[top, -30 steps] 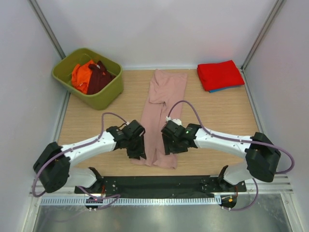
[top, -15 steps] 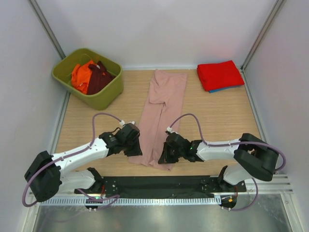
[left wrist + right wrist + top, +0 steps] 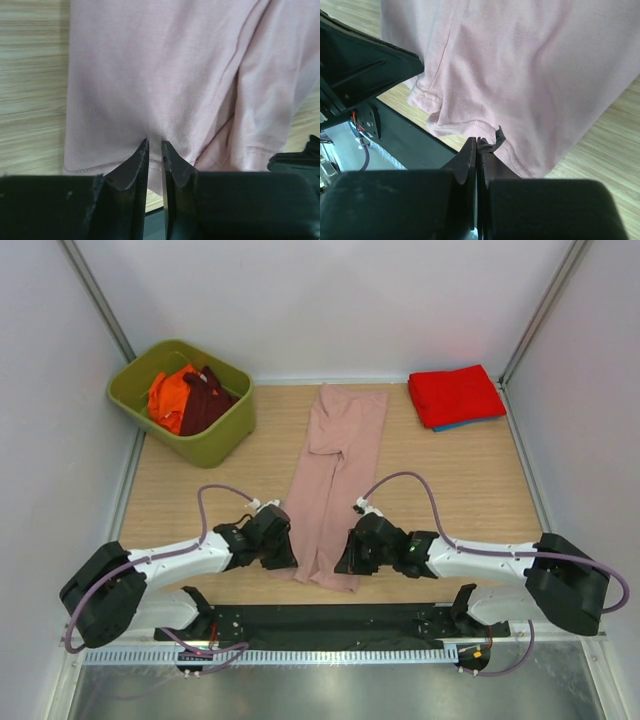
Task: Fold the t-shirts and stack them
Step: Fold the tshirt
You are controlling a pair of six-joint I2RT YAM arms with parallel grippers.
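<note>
The dusty-pink t-shirt (image 3: pixel 335 470) lies folded into a long narrow strip down the middle of the table, its hem toward the arms. My left gripper (image 3: pixel 283 558) sits at the hem's near-left corner. In the left wrist view its jaws (image 3: pixel 154 145) are closed to a thin slit with the pink cloth (image 3: pixel 165 75) between the tips. My right gripper (image 3: pixel 347 562) is at the near-right corner. Its jaws (image 3: pixel 477 140) are pressed together at the stitched hem of the pink cloth (image 3: pixel 535 65). A folded red t-shirt (image 3: pixel 455 393) lies on a blue one (image 3: pixel 470 423) at the back right.
A green bin (image 3: pixel 215 445) at the back left holds an orange t-shirt (image 3: pixel 168 398) and a maroon one (image 3: pixel 205 400). A black strip (image 3: pixel 320 620) runs along the table's near edge just in front of the hem. White walls close in the table on three sides.
Both grippers shifted a little at the shirt's near hem and closed there. The left jaws narrowed more slowly. The near-right corner of the hem has bunched a little.
</note>
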